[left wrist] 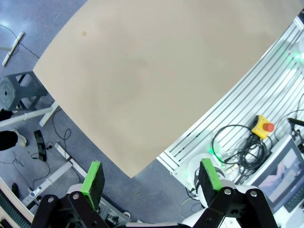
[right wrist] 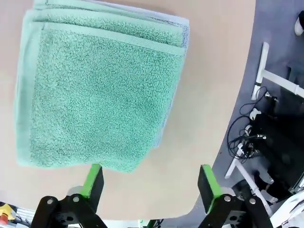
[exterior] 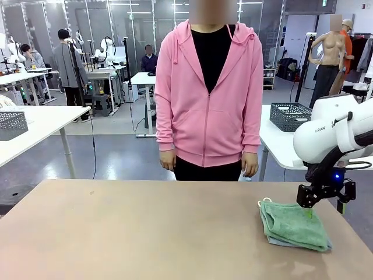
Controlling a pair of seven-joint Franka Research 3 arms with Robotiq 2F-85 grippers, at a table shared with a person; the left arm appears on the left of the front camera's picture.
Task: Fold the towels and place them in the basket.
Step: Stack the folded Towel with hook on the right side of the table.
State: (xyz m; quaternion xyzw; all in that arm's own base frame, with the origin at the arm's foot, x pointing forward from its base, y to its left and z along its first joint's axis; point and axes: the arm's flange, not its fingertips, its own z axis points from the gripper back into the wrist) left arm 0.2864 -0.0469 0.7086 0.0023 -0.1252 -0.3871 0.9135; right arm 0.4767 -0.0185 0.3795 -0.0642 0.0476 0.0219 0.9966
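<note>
Table [exterior: 145, 233]: bare tan top. Right arm [exterior: 332, 137], "FRAN" legible on its shell, bends down over the table's right end. Folded green towel [exterior: 293, 226] lies there. Right gripper [exterior: 309, 205] just above towel, jaws apart, empty. Left gripper [left wrist: 152, 183] spread, grasping nothing, over table's edge.

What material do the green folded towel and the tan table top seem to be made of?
The green folded towel looks like soft terry cloth, probably cotton: its face shows a fuzzy looped pile with flat woven bands along the edges. The tan table top looks like a smooth matte laminate or coated board: an even colour, no grain, no shine. Its core cannot be told.
</note>
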